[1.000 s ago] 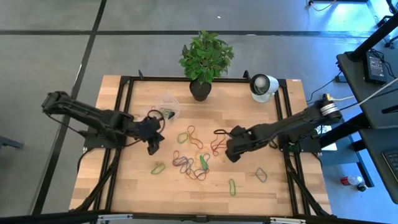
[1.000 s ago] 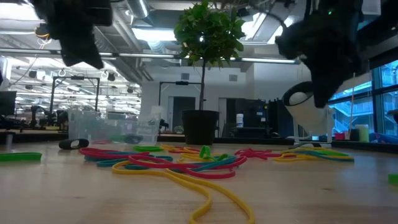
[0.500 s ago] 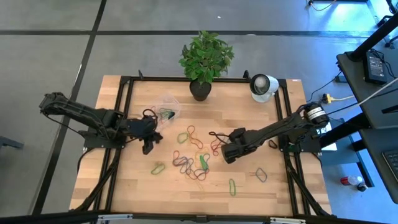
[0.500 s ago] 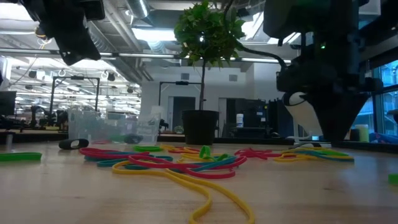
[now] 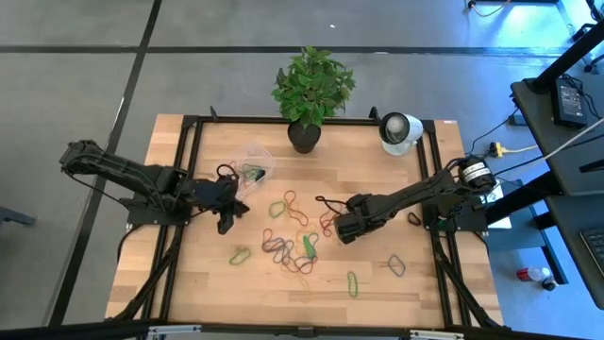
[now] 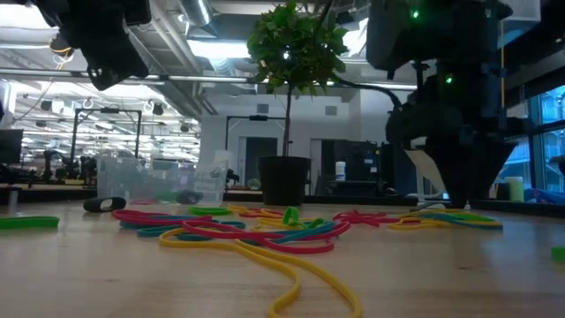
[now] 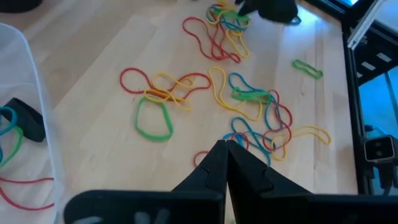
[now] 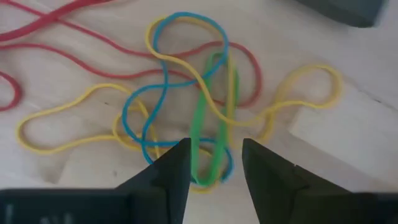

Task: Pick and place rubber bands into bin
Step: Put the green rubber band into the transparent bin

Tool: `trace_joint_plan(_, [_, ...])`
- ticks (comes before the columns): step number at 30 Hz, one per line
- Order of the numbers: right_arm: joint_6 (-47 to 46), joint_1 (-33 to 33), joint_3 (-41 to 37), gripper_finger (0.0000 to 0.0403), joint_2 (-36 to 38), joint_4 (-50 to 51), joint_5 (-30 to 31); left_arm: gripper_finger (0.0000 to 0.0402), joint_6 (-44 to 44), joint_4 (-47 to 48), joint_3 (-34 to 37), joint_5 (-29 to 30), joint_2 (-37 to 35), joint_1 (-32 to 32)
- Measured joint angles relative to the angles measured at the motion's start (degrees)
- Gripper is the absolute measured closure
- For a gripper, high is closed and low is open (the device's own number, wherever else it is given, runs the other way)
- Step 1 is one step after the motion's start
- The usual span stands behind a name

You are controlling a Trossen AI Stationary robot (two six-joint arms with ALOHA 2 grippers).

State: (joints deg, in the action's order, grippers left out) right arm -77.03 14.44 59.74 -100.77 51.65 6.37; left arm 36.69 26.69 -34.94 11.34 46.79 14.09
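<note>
Many rubber bands (image 5: 293, 244), red, yellow, green and blue, lie loose and tangled on the wooden table's middle. The bin (image 5: 253, 162), a clear plastic bowl, stands at the far left with a few bands in it (image 7: 12, 134). My right gripper (image 5: 340, 229) is low over the heap's right side and open. In its wrist view the fingers (image 8: 179, 163) stand on either side of a green band (image 8: 208, 124) that is tangled with blue and yellow ones. My left gripper (image 7: 225, 147) hovers near the bin, shut and empty.
A black pot with a green plant (image 5: 304, 137) and a white round device (image 5: 398, 130) stand at the far edge. Single bands lie apart at the near right (image 5: 396, 265), near middle (image 5: 353, 282) and near left (image 5: 240, 255). A black frame rims the table.
My right gripper has opened, come down close to the table and shifted a little toward the left edge, over the tangle.
</note>
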Motion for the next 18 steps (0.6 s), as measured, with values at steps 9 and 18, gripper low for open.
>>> trace_joint_plan(9, [-0.5, 0.0, -4.6, 0.0288, 0.0, -7.4, -0.9, 0.0400, 1.0, -2.5, 0.0, 0.8, 0.0, 0.0])
trace_joint_plan(18, [2.4, 0.1, -0.6, 0.0386, 1.1, -3.7, -0.6, 0.0400, 3.2, -3.3, 0.0, 1.2, 0.0, 0.0])
